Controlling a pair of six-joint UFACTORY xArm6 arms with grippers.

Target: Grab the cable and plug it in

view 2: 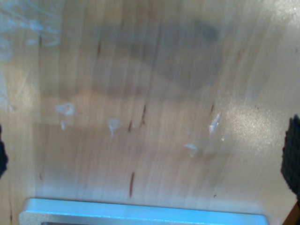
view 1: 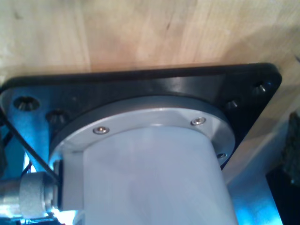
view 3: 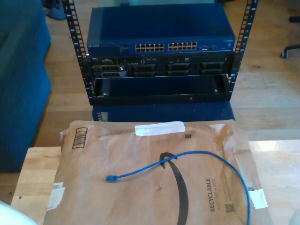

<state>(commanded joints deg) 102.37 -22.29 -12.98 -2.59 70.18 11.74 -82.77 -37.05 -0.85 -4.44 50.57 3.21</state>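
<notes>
The cable (view 3: 201,161), a thin bright blue cord, lies loose on a brown paper mailer (view 3: 140,187) that covers most of the wooden surface (view 3: 35,178). One blue-booted plug (view 3: 110,178) rests near the mailer's middle, pointing toward the exterior view's left; from it the cord runs across the printed arrow logo (the black curved mark), arcs over, and drops along the mailer's edge at the exterior view's right, out of frame at the bottom. Beyond the mailer stands an equipment rack (view 3: 159,61), its blue network switch (view 3: 161,37) showing a row of ports, well apart from the cable.

The first wrist view looks at a black mounting plate (view 1: 140,89) and a pale cylindrical arm base (view 1: 150,178) on wood. The second wrist view, somewhat blurred, shows scuffed wood and a pale metal edge (view 2: 140,213). Both end effectors are open.
</notes>
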